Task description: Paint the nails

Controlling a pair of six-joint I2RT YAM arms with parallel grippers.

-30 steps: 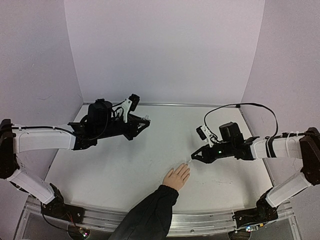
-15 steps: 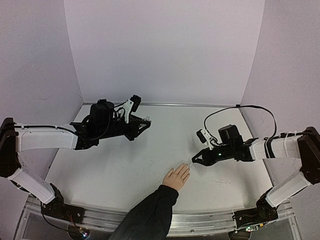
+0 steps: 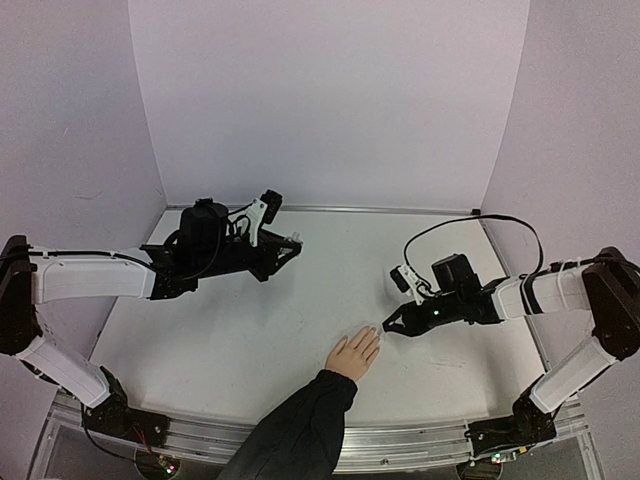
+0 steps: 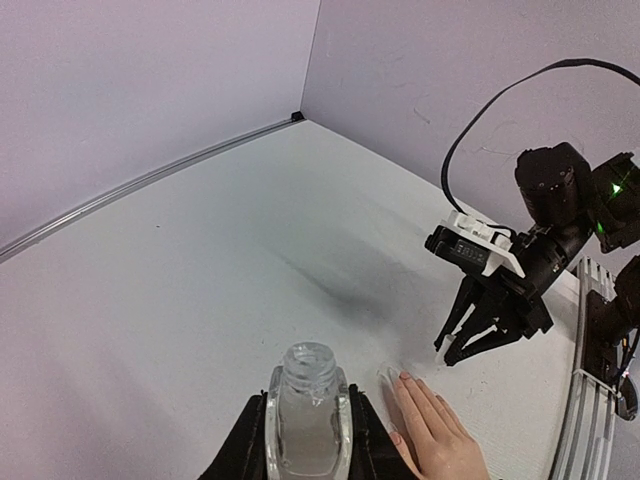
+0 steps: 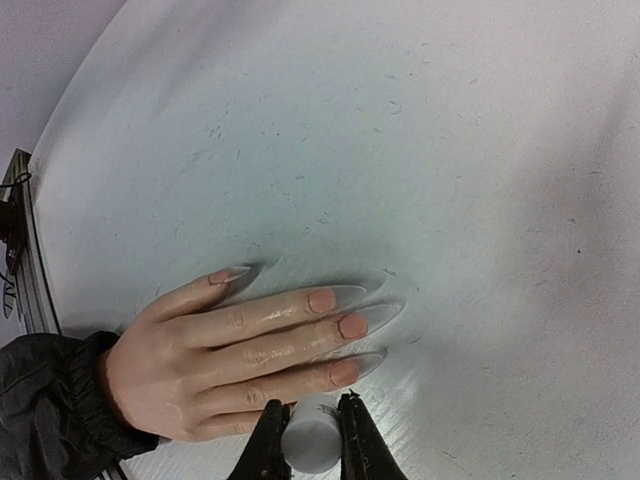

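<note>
Nails, long and glossy, taper to clear tips.

The nails are long and almond-shaped, pinkish at the base with clear, glassy tips pointing right. Four show in the lower middle of the right wrist view, on a hand lying palm down on the white desk, fingers close together. The uppermost nail sits apart, further left.
</note>
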